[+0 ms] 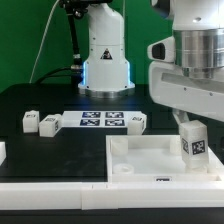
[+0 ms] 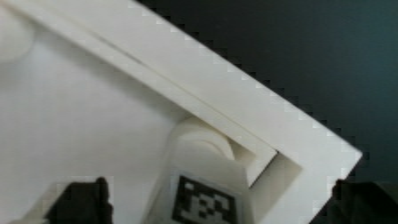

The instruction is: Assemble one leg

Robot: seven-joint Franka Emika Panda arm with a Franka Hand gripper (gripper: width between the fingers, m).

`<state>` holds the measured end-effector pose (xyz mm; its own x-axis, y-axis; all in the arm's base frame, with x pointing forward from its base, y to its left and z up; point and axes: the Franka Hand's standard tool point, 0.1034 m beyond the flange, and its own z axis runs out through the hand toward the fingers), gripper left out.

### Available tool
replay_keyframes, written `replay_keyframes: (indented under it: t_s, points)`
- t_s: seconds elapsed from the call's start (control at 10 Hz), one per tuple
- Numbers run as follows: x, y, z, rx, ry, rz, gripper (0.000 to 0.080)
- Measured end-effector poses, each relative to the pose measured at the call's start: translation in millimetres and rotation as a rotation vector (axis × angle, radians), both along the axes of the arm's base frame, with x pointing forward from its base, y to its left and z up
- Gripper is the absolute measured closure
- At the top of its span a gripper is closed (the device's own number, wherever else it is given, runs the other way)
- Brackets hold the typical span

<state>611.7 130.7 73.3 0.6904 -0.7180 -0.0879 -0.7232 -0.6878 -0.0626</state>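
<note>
A white leg (image 1: 193, 143) with a black-and-white tag stands upright in the near corner socket of the large white panel (image 1: 150, 160), at the exterior view's right. My gripper (image 1: 190, 122) hangs just above and around it. In the wrist view the leg (image 2: 210, 165) sits between my two dark fingers (image 2: 80, 200), which stand wide apart and clear of its sides, so the gripper (image 2: 221, 203) is open. The panel's raised rim (image 2: 214, 80) runs diagonally past the socket.
The marker board (image 1: 100, 121) lies behind the panel. Two loose legs (image 1: 29, 122) (image 1: 48, 124) lie at its left end and one more (image 1: 137, 122) at its right end. The robot base (image 1: 105, 60) stands at the back. A white ledge (image 1: 60, 195) runs along the front.
</note>
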Motion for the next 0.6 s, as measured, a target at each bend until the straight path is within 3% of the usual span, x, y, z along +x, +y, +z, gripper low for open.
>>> replay_keyframes:
  t_s: [0.6]
  points:
    - [2.6,-5.4,0.6,0.008,-0.076,0.677,0.015]
